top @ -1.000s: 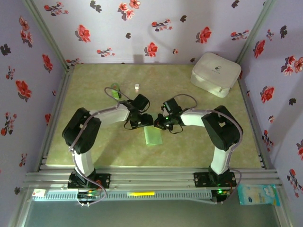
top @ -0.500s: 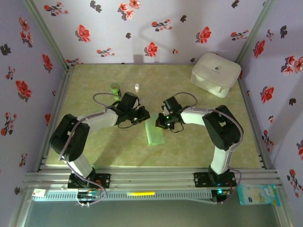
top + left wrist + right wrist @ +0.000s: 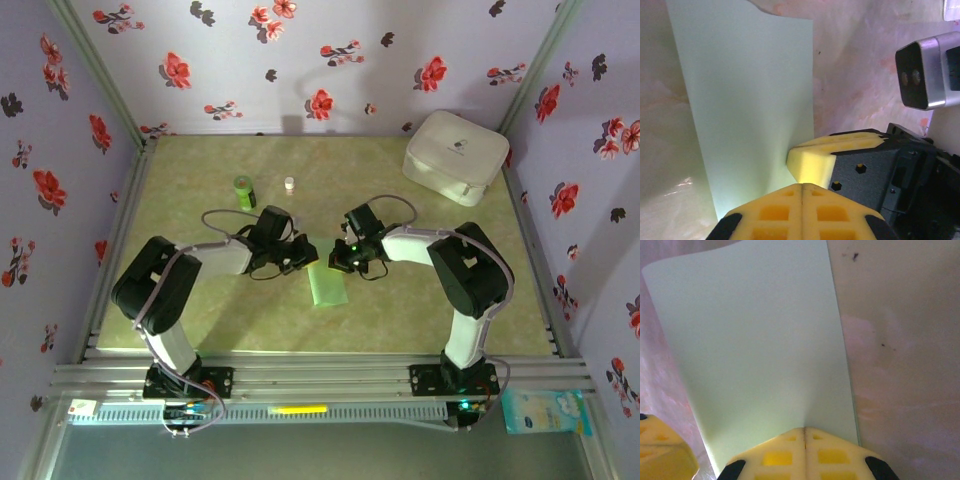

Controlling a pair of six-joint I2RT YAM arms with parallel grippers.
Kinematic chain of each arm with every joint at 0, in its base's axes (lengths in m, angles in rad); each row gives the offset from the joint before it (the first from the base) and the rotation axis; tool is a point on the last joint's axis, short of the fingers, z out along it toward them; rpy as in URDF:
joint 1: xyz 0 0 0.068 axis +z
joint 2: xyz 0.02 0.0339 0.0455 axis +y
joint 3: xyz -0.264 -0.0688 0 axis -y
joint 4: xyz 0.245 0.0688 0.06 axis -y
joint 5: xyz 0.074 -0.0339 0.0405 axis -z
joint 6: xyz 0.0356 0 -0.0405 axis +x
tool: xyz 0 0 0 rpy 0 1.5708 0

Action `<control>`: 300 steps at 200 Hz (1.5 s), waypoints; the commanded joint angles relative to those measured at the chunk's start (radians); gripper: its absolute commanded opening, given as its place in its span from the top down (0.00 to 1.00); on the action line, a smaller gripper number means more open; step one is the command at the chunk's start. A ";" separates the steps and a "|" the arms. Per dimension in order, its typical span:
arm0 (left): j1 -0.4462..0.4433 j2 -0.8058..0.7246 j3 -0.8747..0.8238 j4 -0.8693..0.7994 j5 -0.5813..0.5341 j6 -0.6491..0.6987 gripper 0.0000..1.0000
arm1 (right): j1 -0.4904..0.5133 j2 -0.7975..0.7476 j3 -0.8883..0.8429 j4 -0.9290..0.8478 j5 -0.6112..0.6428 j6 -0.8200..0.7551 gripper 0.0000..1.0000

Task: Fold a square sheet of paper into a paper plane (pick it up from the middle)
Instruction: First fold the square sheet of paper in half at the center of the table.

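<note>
The square sheet of paper [image 3: 327,287] is pale green and lies as a long narrow rectangle on the table's middle; no paper plane is in view. My left gripper [image 3: 309,256] and right gripper [image 3: 334,263] meet about halfway along it, tips almost touching. In the left wrist view my left gripper [image 3: 802,186] is shut with its tips on the sheet [image 3: 745,100], and one of the right gripper's yellow fingers [image 3: 812,162] sits just beyond. In the right wrist view my right gripper [image 3: 805,430] is shut on the sheet, inside its edges, where a faint crease starts.
A white rounded case [image 3: 455,157] stands at the back right. A small bright green bottle [image 3: 244,190] and a tiny white cylinder [image 3: 289,184] stand behind the left arm. Flowered walls close in the tan table [image 3: 200,320] on three sides.
My left gripper has gone from open to shut about halfway along the sheet. The left arm's elbow has swung lower and leftward, uncovering the green bottle. The right arm has stayed put.
</note>
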 commanded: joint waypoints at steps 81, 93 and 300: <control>-0.007 0.048 -0.091 -0.086 -0.094 0.145 1.00 | -0.014 0.049 -0.061 -0.079 0.089 0.019 1.00; -0.007 0.062 -0.094 -0.091 -0.100 0.160 1.00 | -0.014 0.048 -0.068 -0.068 0.088 0.028 1.00; -0.056 0.019 -0.171 -0.006 -0.034 -0.026 1.00 | -0.006 0.042 -0.072 -0.073 0.101 0.040 1.00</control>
